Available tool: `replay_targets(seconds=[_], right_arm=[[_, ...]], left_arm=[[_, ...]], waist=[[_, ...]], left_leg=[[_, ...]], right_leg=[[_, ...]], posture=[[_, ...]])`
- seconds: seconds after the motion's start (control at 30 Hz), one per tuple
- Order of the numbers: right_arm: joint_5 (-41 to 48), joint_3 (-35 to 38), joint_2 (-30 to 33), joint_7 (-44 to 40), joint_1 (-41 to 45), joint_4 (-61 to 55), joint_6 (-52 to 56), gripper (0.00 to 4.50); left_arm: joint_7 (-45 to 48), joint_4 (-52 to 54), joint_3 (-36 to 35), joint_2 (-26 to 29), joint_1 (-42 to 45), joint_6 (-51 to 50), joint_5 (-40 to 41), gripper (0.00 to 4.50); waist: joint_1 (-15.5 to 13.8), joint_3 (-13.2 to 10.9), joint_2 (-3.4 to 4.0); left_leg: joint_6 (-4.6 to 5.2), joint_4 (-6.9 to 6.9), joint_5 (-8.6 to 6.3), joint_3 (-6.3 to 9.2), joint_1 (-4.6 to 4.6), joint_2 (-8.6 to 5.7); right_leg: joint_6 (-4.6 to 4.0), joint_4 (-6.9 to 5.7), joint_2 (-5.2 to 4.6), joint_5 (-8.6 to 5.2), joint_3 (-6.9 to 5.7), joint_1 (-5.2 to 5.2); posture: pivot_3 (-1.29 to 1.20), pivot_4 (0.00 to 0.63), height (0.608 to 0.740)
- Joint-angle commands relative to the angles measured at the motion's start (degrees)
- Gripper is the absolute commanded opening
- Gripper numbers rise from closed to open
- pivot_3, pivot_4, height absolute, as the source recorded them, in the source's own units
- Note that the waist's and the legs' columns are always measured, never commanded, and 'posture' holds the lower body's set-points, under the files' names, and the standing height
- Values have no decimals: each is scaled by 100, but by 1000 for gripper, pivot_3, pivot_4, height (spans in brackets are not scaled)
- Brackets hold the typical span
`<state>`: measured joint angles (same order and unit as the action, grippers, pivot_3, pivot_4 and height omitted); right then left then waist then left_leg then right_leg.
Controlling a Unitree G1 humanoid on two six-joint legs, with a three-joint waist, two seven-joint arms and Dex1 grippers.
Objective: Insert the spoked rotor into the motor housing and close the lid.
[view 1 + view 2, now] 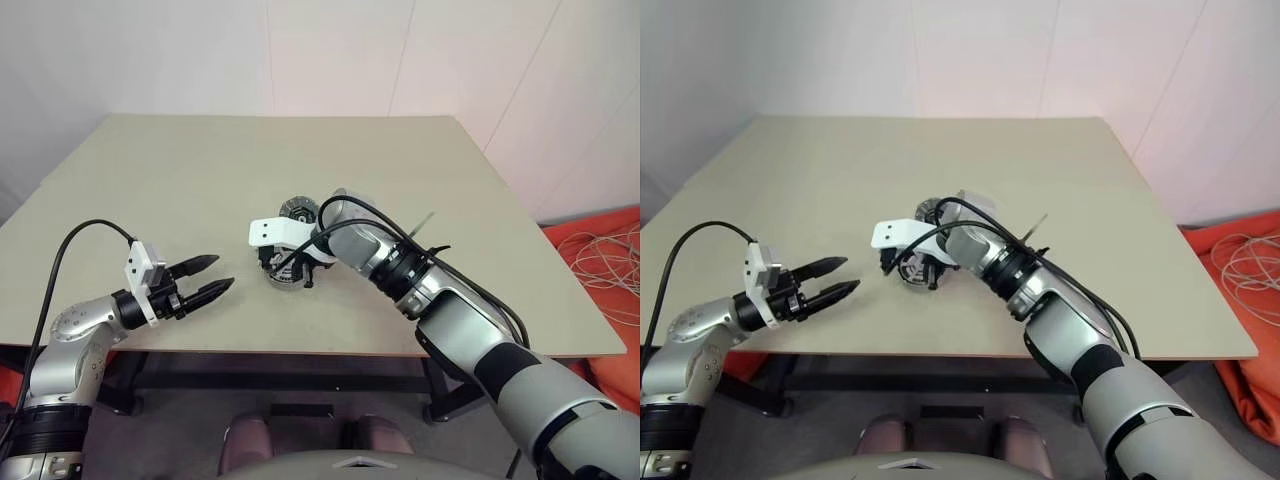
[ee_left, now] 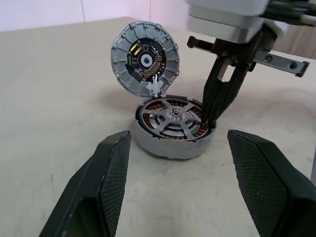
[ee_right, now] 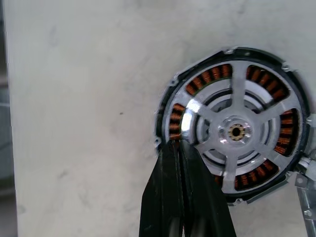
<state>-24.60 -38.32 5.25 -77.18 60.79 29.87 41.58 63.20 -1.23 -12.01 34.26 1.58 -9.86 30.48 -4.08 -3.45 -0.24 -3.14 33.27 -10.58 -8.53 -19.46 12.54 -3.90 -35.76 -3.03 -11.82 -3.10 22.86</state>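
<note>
The shiny six-spoked silver rotor [image 3: 237, 132] sat inside the copper-wound metal housing [image 2: 170, 145]; the grey hinged lid [image 2: 144, 60] stood open, unclosed. Right jaws together, left apart.

The left gripper [image 1: 207, 277] hovers level, pointing forward and toward the right, its two black fingers [image 2: 101, 187] spread apart and holding nothing. The right arm reaches across, its gripper [image 3: 177, 144] angled steeply downward, fingers pressed together.
</note>
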Motion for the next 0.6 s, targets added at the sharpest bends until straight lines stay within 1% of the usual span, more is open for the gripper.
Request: replay_targets(seconds=[0.03,0.07,0.23,0.27,0.33,0.37,0.47,0.53,0.6], right_arm=[[244,129,143,18,189,-128,-587,14],[312,124,224,-46,206,-267,-871,14],[585,296,319,-47,318,-504,-1040,14],[602,288,386,-46,315,-593,-1212,200],[626,266,508,-82,306,-753,-1421,606],[657,241,605,-180,294,-861,-1564,884],[751,184,862,-415,261,-1037,-1986,1915],[793,172,941,-427,236,-990,-2361,2569],[733,77,1037,-407,210,-808,-2977,3258]], left_arm=[[-49,251,-169,53,-37,50,94,3340],[-52,257,-172,55,-44,47,96,3340],[-48,213,-142,59,-6,49,85,3340],[-46,199,-129,54,15,49,81,3340],[-37,178,-113,47,42,51,76,3340],[-30,170,-107,46,51,50,76,3340],[-20,148,-88,38,81,47,69,3340],[-14,133,-79,32,96,51,65,3340],[-11,122,-72,26,105,54,61,3340]], waist=[[0,-1,2],[-1,-2,3],[0,-4,7],[0,-5,7],[-3,-4,7],[-9,-4,7],[-21,-4,6],[-19,-4,6],[-14,-4,5]], left_leg=[[0,0,0,0,0,0],[0,0,0,0,-1,0],[-1,-1,0,-1,-3,3],[-1,-2,1,-1,-3,4],[-1,-2,1,-1,-4,5],[-1,-2,1,-1,-5,5],[-1,-2,0,-1,-6,3],[-1,-1,0,-1,-6,3],[-2,-1,1,-1,-5,4]], right_leg=[[0,0,0,0,0,1],[0,0,0,0,0,1],[0,0,4,0,0,5],[-1,-1,5,0,0,5],[-1,0,6,0,0,6],[0,1,6,0,0,5],[0,2,6,0,0,4],[0,2,6,0,0,4],[1,0,7,-1,0,5]], posture=[[0,0,740],[0,0,740],[0,0,740],[0,0,740],[0,0,740],[0,0,740],[0,0,740],[0,0,740],[0,0,740]])
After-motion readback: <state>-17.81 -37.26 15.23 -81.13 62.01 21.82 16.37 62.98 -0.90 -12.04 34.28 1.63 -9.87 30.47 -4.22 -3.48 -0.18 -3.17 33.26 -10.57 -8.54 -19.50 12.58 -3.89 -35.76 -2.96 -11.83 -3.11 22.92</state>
